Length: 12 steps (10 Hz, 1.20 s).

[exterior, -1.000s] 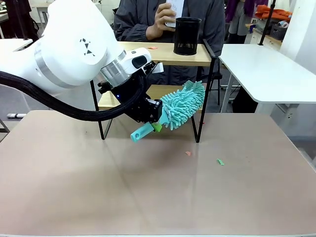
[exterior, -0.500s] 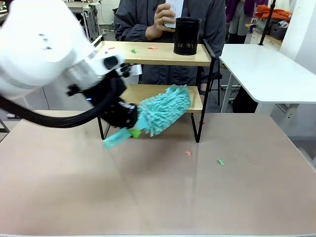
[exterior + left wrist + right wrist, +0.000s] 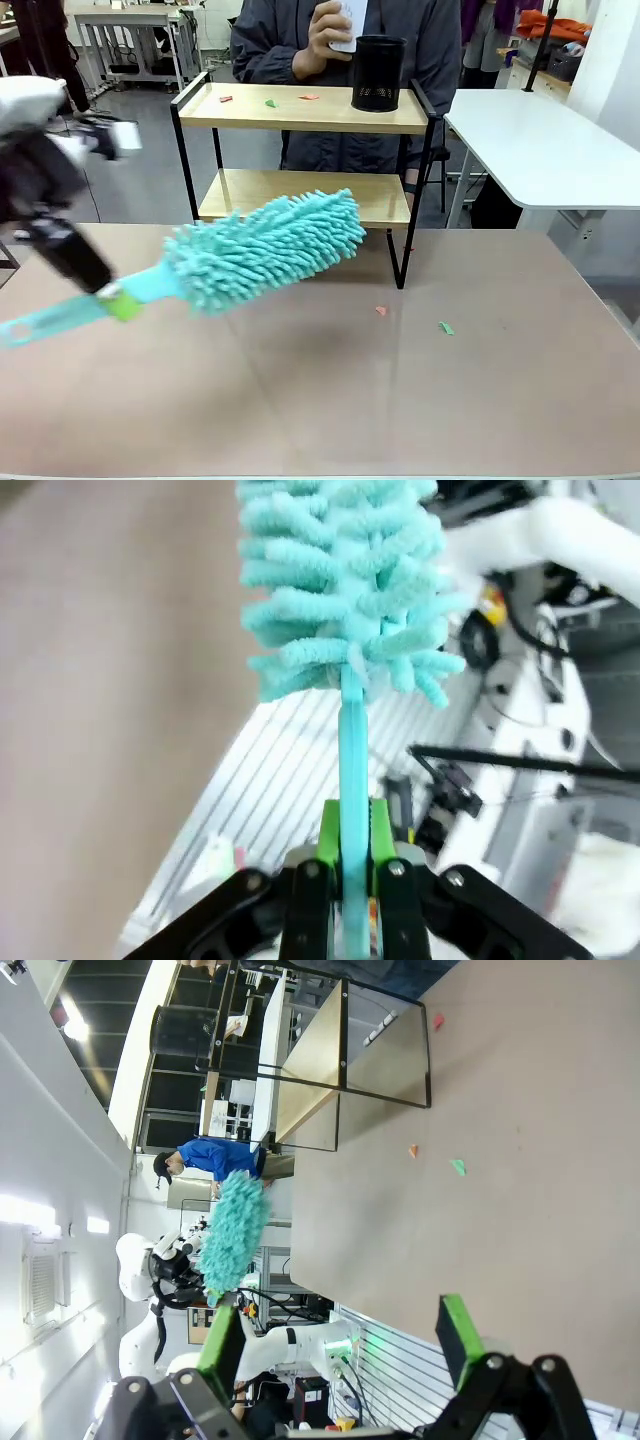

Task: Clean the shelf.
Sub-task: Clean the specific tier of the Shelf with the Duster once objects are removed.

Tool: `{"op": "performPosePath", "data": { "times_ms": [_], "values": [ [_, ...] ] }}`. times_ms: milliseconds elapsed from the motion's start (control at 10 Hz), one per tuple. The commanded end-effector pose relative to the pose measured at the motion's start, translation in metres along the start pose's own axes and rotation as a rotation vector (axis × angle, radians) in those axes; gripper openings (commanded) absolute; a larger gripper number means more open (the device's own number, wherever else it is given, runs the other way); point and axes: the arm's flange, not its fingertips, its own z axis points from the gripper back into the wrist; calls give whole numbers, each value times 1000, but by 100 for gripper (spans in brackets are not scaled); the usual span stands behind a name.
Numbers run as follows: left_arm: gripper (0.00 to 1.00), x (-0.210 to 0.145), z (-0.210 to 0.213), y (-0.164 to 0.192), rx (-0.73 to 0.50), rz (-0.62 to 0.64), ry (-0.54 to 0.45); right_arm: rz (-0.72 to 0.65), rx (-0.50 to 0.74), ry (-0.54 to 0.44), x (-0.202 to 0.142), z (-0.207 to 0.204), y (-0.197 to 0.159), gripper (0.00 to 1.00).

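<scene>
Shelf (image 3: 300,108): far edge of desk (image 3: 320,400); paper scraps (image 3: 270,102) on its top board. Left gripper (image 3: 120,303): pinching duster (image 3: 265,250) handle, head before shelf's lower board. Right gripper (image 3: 340,1345): spread, empty. Handling: lift head level with top board, sweep past cup (image 3: 379,72).

Duster (image 3: 265,250) in frt of shelf (image 3: 300,115)

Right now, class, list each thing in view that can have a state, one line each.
duster, tilted, held in the air.
left gripper, shut on the duster.
right gripper, open, empty.
shelf, upright, paper scraps on its top board.
black mesh cup, upright on the top board.
</scene>
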Motion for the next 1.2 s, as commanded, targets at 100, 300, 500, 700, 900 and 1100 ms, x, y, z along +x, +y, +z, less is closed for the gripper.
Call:
{"op": "performPosePath", "data": {
  "times_ms": [100,300,500,700,900,1100],
  "values": [
    [12,-73,70,48,-99,-52,47,26,14,-6,1,0,1,100],
    [12,-116,99,83,-201,-21,-94,26,14,-6,1,0,1,100],
    [12,-184,120,121,-279,57,-295,26,14,-6,1,0,1,100],
    [12,-251,132,154,-406,141,-554,26,14,-6,1,0,1,100],
    [12,-283,127,175,-469,297,-746,26,14,-6,1,0,1,100],
    [12,-294,120,164,-411,288,-645,26,14,-6,1,0,1,100]
  ]
}}
